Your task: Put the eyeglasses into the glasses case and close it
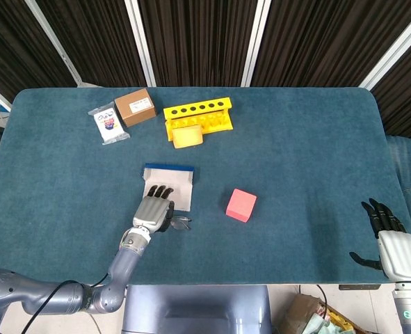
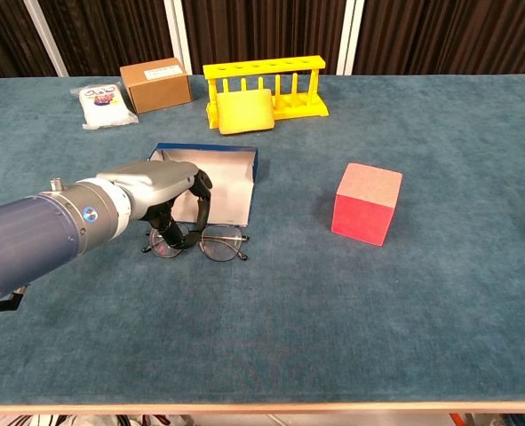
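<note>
The eyeglasses (image 2: 222, 244) (image 1: 182, 224) lie on the blue cloth just in front of the open glasses case (image 2: 231, 182) (image 1: 179, 186), a white tray with a blue back edge. My left hand (image 2: 155, 191) (image 1: 153, 212) arches over the left lens, its dark fingers curled down and pinching the frame near the bridge; the left lens is partly hidden. The right lens sticks out to the right of the hand. My right hand (image 1: 389, 243) hovers past the table's front right corner with its fingers spread, holding nothing.
A red cube (image 2: 367, 202) (image 1: 240, 204) stands right of the glasses. At the back are a yellow tube rack (image 2: 266, 84) with a yellow block against it, a brown box (image 2: 155, 84) and a small white packet (image 2: 100, 102).
</note>
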{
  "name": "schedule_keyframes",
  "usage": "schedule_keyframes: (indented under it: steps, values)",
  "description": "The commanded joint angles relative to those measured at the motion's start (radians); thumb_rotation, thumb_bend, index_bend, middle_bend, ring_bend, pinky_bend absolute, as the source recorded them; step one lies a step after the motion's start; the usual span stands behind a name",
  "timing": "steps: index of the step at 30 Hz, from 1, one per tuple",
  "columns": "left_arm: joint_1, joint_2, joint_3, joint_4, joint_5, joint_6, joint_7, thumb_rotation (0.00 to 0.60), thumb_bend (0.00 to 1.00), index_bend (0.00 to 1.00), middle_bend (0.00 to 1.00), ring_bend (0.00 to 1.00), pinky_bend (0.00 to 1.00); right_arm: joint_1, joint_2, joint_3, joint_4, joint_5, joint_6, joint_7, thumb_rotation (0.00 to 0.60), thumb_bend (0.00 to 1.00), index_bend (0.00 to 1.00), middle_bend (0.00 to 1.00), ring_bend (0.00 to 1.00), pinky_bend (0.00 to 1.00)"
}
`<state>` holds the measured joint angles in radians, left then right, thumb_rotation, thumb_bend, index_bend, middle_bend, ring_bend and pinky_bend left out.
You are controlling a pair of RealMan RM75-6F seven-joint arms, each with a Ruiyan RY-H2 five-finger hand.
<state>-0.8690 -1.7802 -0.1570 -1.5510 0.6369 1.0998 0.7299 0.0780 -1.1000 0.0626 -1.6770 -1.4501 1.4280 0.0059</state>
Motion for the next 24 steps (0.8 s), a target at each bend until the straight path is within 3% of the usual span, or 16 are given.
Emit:
schedule_keyframes:
  steps: [1,24]
  values:
    - [0.001,0.0,0.0,-0.001,-0.001,0.001,0.002,0.6,0.38,0.55,0.11,0.0,0.0,0.0,0.0,0.0,-0.001,0.001,0.0,-0.001,0.6,0.0,0.0,0.0,0.0,0.18]
    - [0.003,-0.002,-0.003,0.001,-0.008,0.008,0.021,0.6,0.43,0.57,0.13,0.0,0.0,0.0,0.002,0.001,-0.008,0.01,-0.005,-0.011,0.6,0.0,0.0,0.0,0.0,0.18]
